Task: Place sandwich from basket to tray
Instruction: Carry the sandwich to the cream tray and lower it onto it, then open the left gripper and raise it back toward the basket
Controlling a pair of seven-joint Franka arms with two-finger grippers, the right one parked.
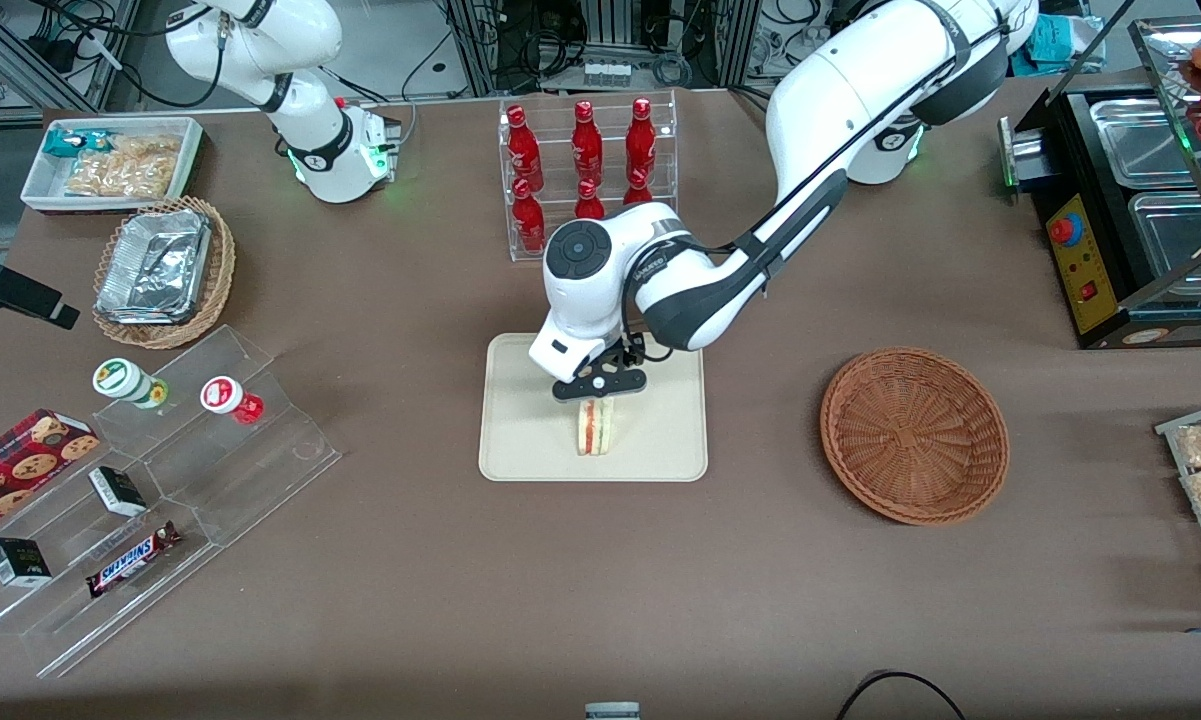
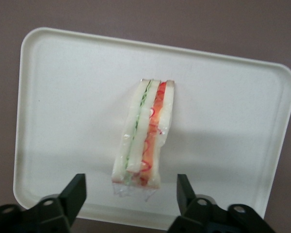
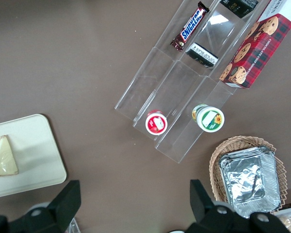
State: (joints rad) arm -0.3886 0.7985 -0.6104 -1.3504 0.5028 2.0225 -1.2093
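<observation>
The sandwich (image 1: 594, 428), a white bread wedge with a red and green filling stripe, stands on its edge on the cream tray (image 1: 660, 440) in the front view. It also shows in the left wrist view (image 2: 145, 131) on the tray (image 2: 68, 97), and in the right wrist view (image 3: 2, 155). My left gripper (image 1: 600, 385) hangs just above the sandwich, open, its fingers (image 2: 75, 191) apart on either side of the sandwich's end and not touching it. The reddish-brown wicker basket (image 1: 915, 435) sits empty toward the working arm's end of the table.
A clear rack of red bottles (image 1: 585, 170) stands farther from the front camera than the tray. A tan basket with foil containers (image 1: 160, 270), a white snack bin (image 1: 110, 160) and clear display steps with snacks (image 1: 160, 480) lie toward the parked arm's end. A black warmer (image 1: 1130, 200) stands at the working arm's end.
</observation>
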